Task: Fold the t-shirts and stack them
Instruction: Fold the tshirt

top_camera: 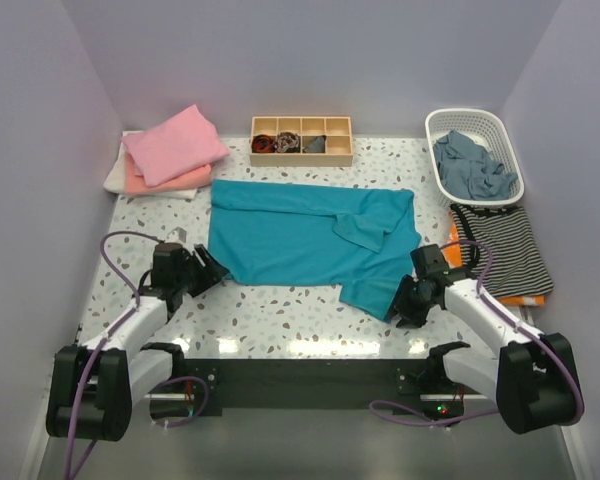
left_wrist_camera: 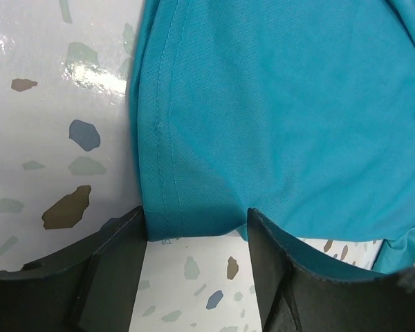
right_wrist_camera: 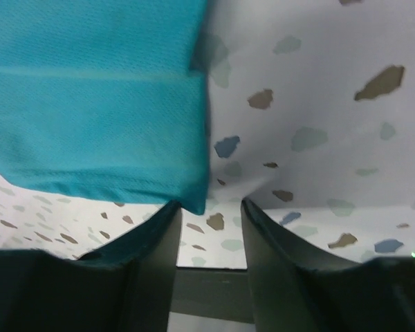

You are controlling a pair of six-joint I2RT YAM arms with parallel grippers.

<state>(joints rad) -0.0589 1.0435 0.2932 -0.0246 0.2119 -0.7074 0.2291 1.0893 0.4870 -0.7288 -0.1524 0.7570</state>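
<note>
While a pink folded cloth shirt point(top_camera: 175, 145), a peach folded shirt point(top_camera: 150, 182) and a white folded shirt point(top_camera: 115, 178) are already sitting stacked at 10 o'clock on the speckled white table point(top_camera: 280, 310), the teal-blue short-sleeved cloth t-shirt point(top_camera: 300, 235) is lying spread at the centre. Only one sleeve is turned in, so most of its folding, and its stacking, is waiting to be done. Its long axis is running from 9 to 3 o'clock, the stitched hem apparently facing 9 and the sleeve end pointing toward 3. The left gripper point(top_camera: 208, 270) is sitting at the near hem corner with its jaws spread around the cloth edge. The right gripper point(top_camera: 408, 300), at 5 o'clock, is likewise spread, and the cloth corner is just reaching its fingers.
</note>
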